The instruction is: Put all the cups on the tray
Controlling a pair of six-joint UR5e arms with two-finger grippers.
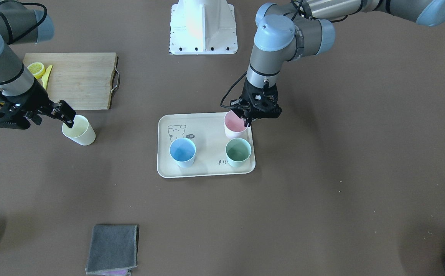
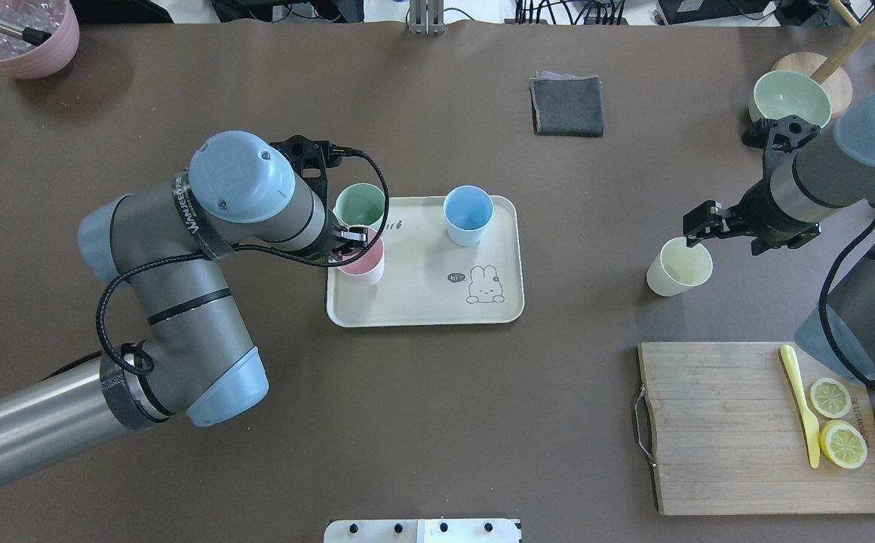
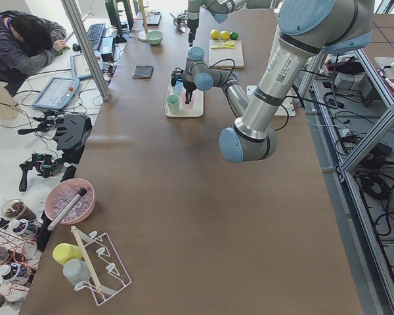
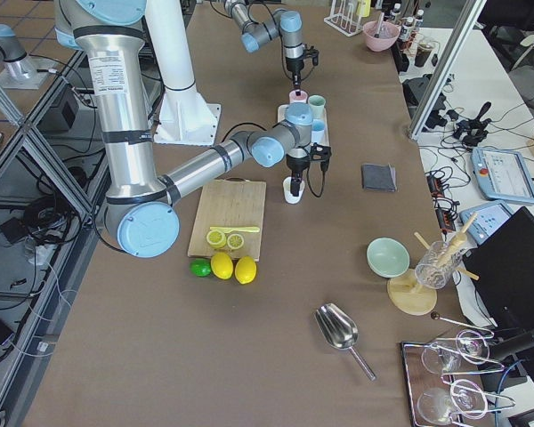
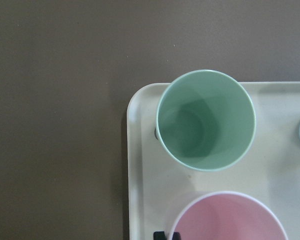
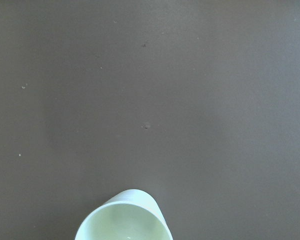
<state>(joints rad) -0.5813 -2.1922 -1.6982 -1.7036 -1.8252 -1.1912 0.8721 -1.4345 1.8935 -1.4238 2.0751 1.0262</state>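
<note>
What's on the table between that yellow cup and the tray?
Nothing: only bare brown tabletop separates the yellow cup from the tray, as the overhead exterior view shows plainly.

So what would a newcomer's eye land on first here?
The cream tray mid-table, holding the blue cup, green cup and pink cup, with the left hand at the pink cup's rim. Then the yellow cup, alone on the table beside the cutting board, the right hand at its rim.
</note>
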